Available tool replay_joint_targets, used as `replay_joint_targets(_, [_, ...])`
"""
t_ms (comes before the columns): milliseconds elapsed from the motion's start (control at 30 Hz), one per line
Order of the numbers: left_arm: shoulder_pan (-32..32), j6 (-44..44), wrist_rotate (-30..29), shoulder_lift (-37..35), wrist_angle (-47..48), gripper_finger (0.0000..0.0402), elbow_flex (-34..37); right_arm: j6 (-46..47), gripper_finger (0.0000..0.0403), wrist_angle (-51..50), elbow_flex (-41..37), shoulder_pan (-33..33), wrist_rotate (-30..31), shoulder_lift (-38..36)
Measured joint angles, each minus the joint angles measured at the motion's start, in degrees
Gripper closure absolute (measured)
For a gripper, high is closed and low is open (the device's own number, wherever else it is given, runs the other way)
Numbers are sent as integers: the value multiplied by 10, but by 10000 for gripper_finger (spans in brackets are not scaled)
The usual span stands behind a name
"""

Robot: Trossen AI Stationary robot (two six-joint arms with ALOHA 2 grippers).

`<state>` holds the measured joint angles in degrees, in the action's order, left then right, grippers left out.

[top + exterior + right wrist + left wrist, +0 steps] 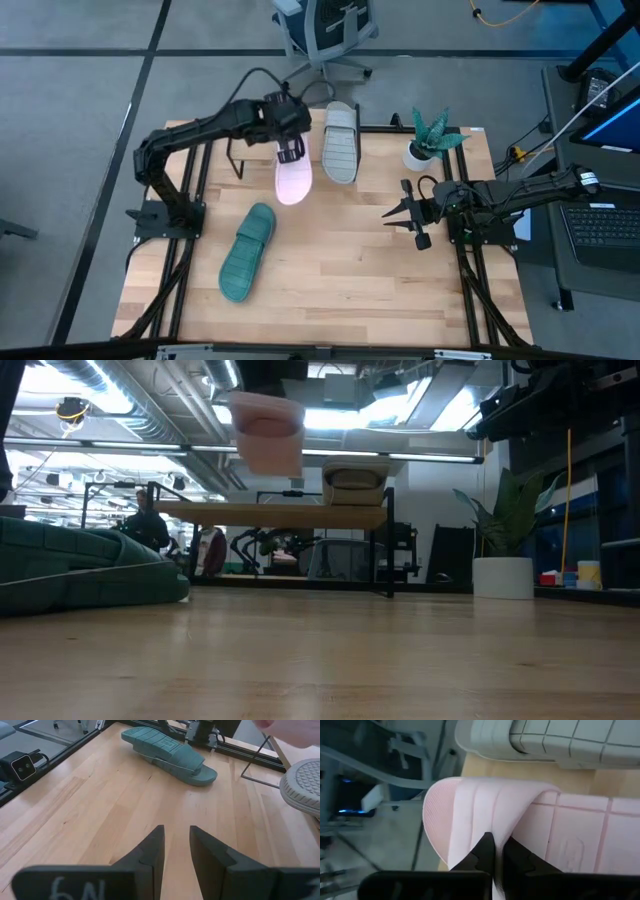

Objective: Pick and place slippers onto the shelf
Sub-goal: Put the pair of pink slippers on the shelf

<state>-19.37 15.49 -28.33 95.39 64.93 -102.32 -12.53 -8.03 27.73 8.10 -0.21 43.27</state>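
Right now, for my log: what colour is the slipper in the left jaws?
Pale pink slipper; high view.

My worktop (340, 260) shows pale wood with a smooth, faintly satin grain. The teal slipper (246, 252), the pink slipper (293, 182) and the grey slipper (340, 146) all look like matt moulded foam with ribbed soles. The shelf (270, 512) has a light wooden plank on thin black metal legs.

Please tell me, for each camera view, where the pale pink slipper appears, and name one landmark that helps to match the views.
High view: pink slipper upper centre, in the left claw.
Low view: upper left of centre, raised above the shelf.
Left wrist view: centre, pinched by the claw.
Right wrist view: only a blurred pink edge in the top right corner.
Landmark: grey slipper beside it.
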Motion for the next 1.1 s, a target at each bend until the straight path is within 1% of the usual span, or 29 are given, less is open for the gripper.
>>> replay_joint_targets(100, [-19, 15, 30, 0, -17, 390, 0, 0, 311, 0, 0, 0, 0, 0])
replay_joint_targets(267, [-43, 44, 46, 0, -53, 395, 0, 0, 311, 0, 0, 0, 0, 0])
replay_joint_targets(433, [-71, 55, 67, 0, -65, 391, 0, 0, 311, 0, 0, 0, 0, 0])
replay_joint_targets(567, [-84, 62, 71, 0, -82, 393, 0, 0, 311, 0, 0, 0, 0, 0])
replay_joint_targets(700, [-98, 62, 99, 0, -94, 395, 0, 0, 311, 0, 0, 0, 0, 0])
replay_joint_targets(833, [-106, 68, 100, 0, -112, 392, 0, 0, 311, 0, 0, 0, 0, 0])
replay_joint_targets(1100, [-108, 60, 100, 7, -117, 393, 0, 0, 311, 0, 0, 0, 0, 0])
